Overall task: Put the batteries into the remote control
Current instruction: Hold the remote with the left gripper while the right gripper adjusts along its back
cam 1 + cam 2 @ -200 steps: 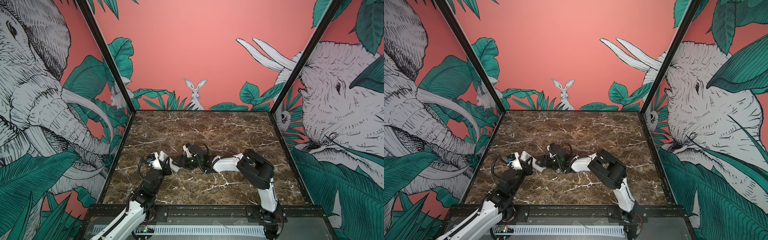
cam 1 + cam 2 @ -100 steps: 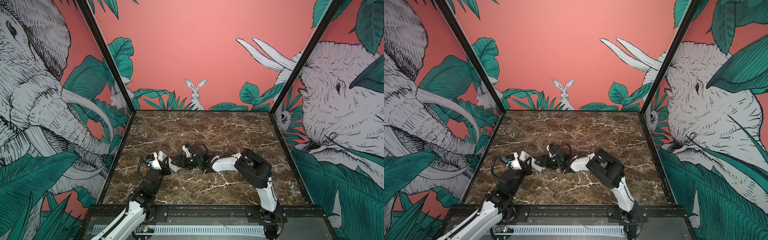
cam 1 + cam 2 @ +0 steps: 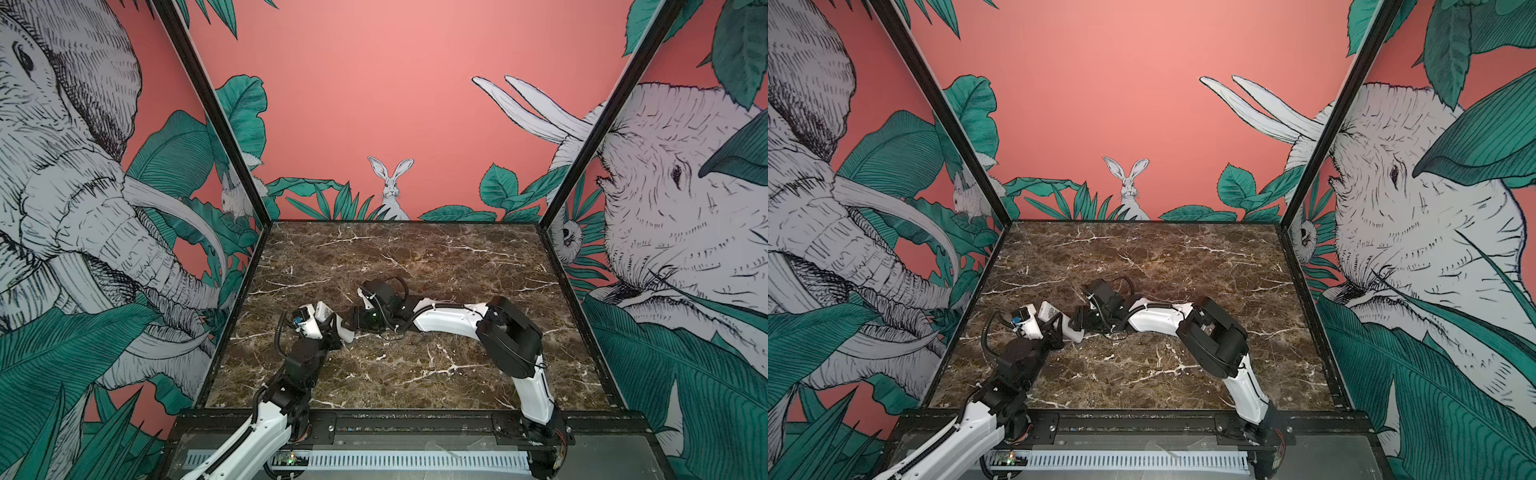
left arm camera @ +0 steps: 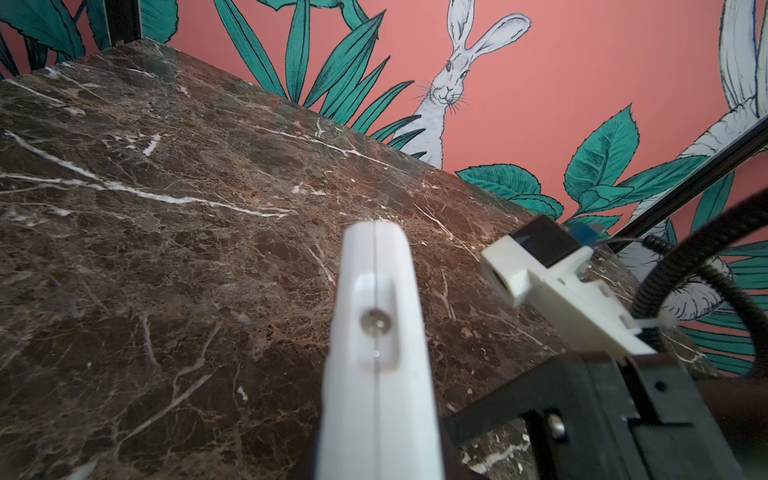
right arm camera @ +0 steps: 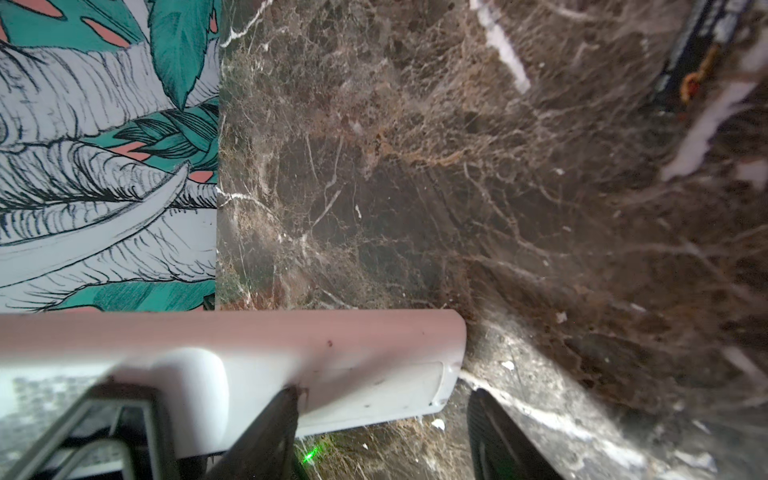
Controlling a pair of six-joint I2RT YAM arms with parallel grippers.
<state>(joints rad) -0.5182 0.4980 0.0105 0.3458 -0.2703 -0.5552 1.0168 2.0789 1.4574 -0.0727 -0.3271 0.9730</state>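
The white remote control (image 3: 344, 331) is held off the marble in both top views, with my left gripper (image 3: 331, 325) shut on its middle. In the left wrist view it stands edge-on (image 4: 376, 332), with a small lens in its end. My right gripper (image 3: 356, 322) meets the remote's near end from the right. In the right wrist view the remote's plain white back (image 5: 365, 365) lies across its open jaws (image 5: 382, 415). One black finger (image 5: 266, 432) touches the remote and the other finger (image 5: 498, 440) stands apart from it. The batteries are out of view.
Brown marble tabletop (image 3: 395, 257) is walled by jungle-print panels on three sides. The right arm's elbow (image 3: 509, 336) sits low over the table's right middle. A black frame rail (image 3: 415, 419) runs along the front edge.
The right arm's wrist has shifted a little to the left. The left arm and the remote have stayed put.
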